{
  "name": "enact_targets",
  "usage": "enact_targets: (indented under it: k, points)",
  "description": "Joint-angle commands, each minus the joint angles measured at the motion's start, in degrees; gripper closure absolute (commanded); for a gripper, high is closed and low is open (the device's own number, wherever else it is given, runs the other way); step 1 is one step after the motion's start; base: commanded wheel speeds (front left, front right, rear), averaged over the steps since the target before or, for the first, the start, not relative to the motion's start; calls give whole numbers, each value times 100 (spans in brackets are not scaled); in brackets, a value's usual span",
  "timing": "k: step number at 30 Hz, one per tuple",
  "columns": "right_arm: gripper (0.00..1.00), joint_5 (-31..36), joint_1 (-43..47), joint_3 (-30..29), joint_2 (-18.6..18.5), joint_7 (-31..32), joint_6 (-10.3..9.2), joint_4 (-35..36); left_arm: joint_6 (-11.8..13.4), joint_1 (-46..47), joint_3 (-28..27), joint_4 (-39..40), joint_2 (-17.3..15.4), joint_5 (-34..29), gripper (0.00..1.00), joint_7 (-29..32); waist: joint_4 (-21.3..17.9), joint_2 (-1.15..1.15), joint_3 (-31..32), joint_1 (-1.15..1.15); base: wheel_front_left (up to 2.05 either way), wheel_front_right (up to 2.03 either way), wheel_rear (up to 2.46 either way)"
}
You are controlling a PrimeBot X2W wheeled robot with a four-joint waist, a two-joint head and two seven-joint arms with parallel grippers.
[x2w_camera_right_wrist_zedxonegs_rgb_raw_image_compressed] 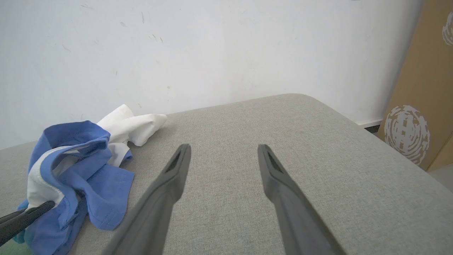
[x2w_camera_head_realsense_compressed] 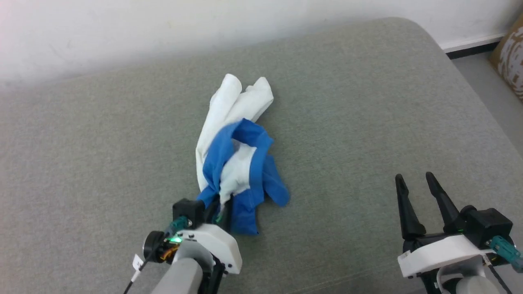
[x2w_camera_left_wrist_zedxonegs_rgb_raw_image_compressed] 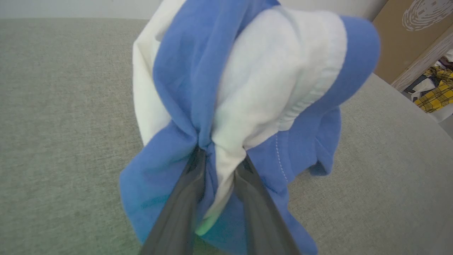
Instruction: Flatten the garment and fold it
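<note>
The garment (x2w_camera_head_realsense_compressed: pixel 239 163) lay in a crumpled heap at the centre of the frame on the grey upholstered cushion (x2w_camera_head_realsense_compressed: pixel 367 102). At lower left of centre, the left gripper (x2w_camera_head_realsense_compressed: pixel 222 208) had its 2 fingers close together, pinching a wad of blue and white cloth. The right gripper (x2w_camera_head_realsense_compressed: pixel 414 179) stood spread wide and empty at lower right. To flatten well, it probably needed a separate hem edge, with both then drawing apart low over the cushion.
</note>
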State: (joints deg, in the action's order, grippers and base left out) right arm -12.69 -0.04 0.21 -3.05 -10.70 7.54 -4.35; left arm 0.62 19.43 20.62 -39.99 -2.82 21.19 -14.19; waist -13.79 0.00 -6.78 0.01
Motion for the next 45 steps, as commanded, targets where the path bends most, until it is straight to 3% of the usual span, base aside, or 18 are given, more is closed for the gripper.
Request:
enact_targets:
  k: [1, 10, 20, 30, 40, 45]
  points:
    - [0, -17, -47, 20, 17, -32, -5, -5, 23, -86, 34, 37, -7, 4, 0, -13, 99, 0, 16, -1, 0, 0, 0]
    - [0, 56, -27, 40, 17, -27, -5, 22, 112, -604, 26, 1876, -7, -303, 0, -78, 439, 0, 223, -1, 0, 0, 0]
    - [0, 296, 174, -27, 17, 146, -5, 308, 401, -1336, -998, 3478, -56, -541, 0, -80, 815, 0, 412, -1, 0, 0, 0]
    - [0, 811, 333, -70, 17, 329, -5, 555, 231, -1880, -1769, 3660, -440, -671, 0, -80, 1152, 0, 454, -1, 0, 0, 0]
    - [0, 876, 160, -27, 17, 607, -5, 566, 146, -1964, -1795, 3820, -231, -677, 0, -81, 1571, 0, 285, -1, 0, 0, 0]
    - [0, 982, -481, 480, -40, 1074, -5, 296, 109, -1846, -1717, 3849, -122, -695, 0, -81, 1771, 0, 127, -1, 0, 0, 0]
